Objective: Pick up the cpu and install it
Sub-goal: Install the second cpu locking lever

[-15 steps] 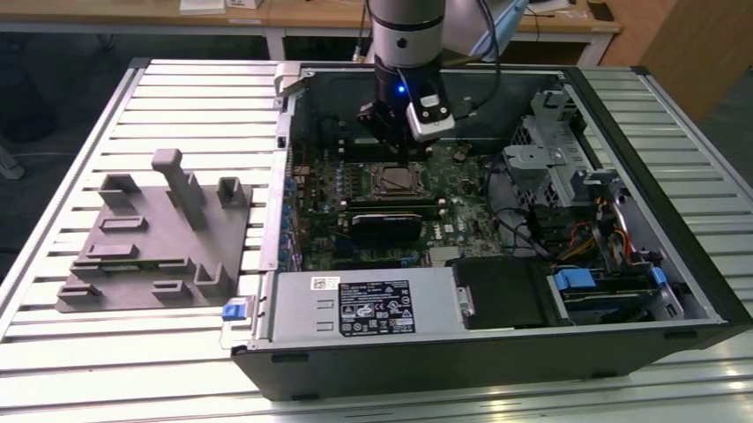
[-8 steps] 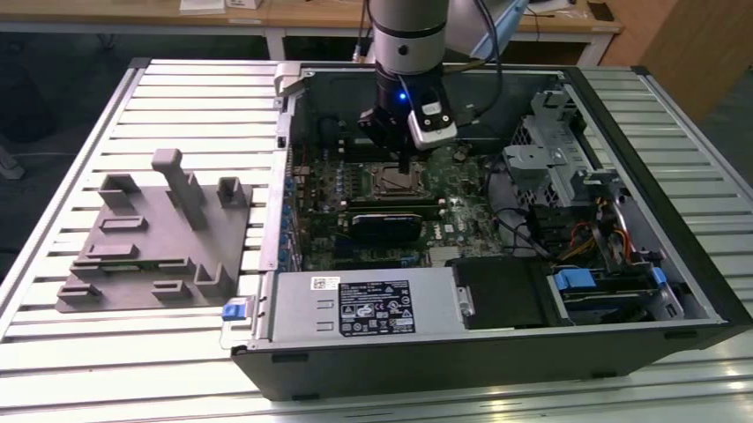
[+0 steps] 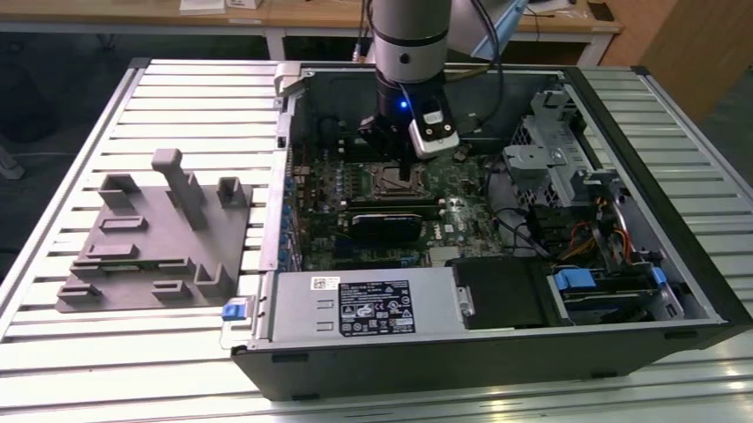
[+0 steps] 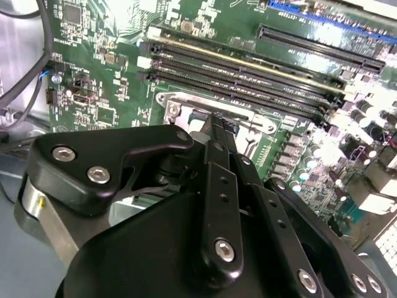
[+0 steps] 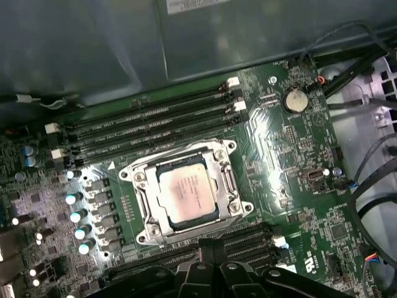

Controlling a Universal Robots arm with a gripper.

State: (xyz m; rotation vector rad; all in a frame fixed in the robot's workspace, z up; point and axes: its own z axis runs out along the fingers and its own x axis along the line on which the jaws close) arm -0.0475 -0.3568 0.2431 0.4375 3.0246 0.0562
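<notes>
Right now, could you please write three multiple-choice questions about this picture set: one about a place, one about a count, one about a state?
1. Where is the cpu?
A. on the grey fixture
B. in the socket
C. on the drive cage

2. How many memory slots run in the bank beside the socket, on the coin battery's side?
A. one
B. four
C. nine

3. How are those slots?
A. empty
B. filled
C. covered

Key: 1 B, the silver chip sits inside the metal frame; 2 B, the first wrist view shows four parallel slots; 3 A, no modules stand in them.
</notes>
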